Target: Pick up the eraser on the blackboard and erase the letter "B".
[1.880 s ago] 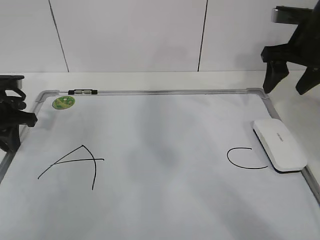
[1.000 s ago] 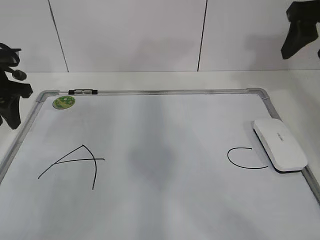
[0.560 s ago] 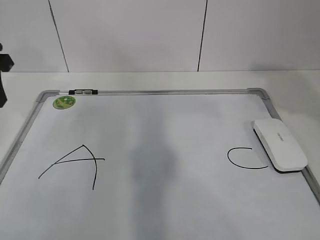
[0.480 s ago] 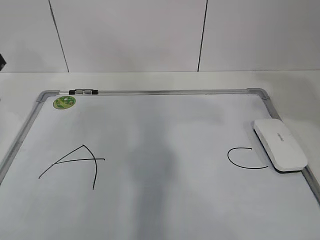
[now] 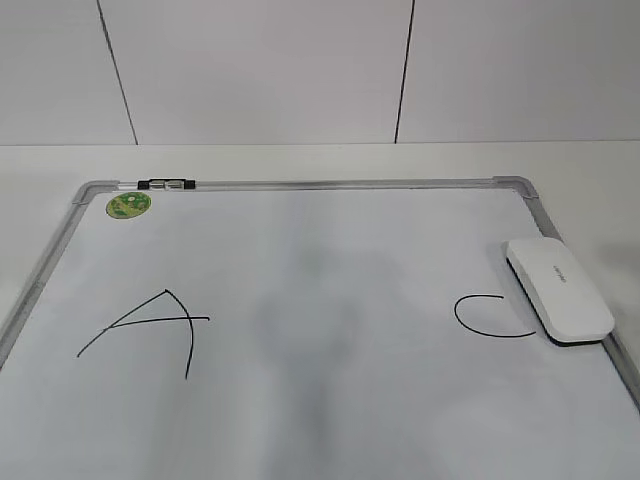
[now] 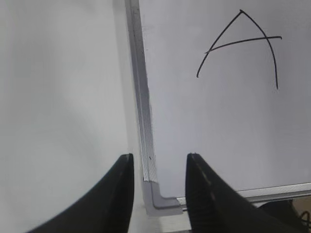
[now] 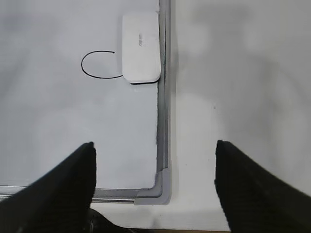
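The white eraser (image 5: 558,290) lies flat at the right edge of the blackboard (image 5: 330,184), next to the letter C (image 5: 480,318). The letter A (image 5: 150,325) is at the left. No letter "B" shows; the board between A and C is blank. Neither gripper is in the exterior view. My left gripper (image 6: 158,160) is open and empty, high above the board's near left corner (image 6: 155,199), with the A (image 6: 243,43) ahead. My right gripper (image 7: 154,145) is wide open and empty above the near right corner (image 7: 158,191), with the eraser (image 7: 141,47) and the C (image 7: 97,64) ahead.
A round green sticker (image 5: 128,205) sits in the board's far left corner. A small black-and-silver clip (image 5: 165,184) is on the far frame. The white table (image 5: 590,170) surrounds the board. A white panelled wall stands behind.
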Action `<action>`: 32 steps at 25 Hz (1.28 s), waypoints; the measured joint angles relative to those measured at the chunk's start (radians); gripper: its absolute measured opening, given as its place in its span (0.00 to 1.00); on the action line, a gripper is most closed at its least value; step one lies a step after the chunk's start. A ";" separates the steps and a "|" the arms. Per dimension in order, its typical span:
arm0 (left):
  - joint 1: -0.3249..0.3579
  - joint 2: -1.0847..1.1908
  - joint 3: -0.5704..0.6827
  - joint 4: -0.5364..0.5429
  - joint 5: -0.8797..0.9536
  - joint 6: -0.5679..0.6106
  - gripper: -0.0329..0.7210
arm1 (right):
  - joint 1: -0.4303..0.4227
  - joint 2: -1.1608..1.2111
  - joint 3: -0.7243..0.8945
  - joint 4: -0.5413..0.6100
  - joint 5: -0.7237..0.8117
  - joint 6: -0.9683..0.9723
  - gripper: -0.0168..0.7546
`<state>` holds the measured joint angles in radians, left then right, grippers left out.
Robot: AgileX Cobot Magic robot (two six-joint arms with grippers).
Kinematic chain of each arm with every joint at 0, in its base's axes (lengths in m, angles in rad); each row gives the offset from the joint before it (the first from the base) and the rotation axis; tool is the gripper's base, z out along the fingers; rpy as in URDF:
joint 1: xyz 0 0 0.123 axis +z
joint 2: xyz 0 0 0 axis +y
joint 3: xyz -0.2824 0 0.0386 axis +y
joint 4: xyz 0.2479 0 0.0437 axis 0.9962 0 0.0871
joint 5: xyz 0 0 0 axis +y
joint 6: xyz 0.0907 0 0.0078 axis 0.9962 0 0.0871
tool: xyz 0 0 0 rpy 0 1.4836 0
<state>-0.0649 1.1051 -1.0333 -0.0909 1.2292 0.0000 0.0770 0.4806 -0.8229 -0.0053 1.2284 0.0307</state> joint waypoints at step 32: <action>0.000 -1.091 0.510 0.036 -0.117 0.006 0.36 | 0.000 -0.437 0.312 -0.005 -0.088 -0.064 0.78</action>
<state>-0.0649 0.0137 -0.5237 -0.0547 1.1124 0.0056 0.0770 0.0436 -0.5108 -0.0104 1.1405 -0.0333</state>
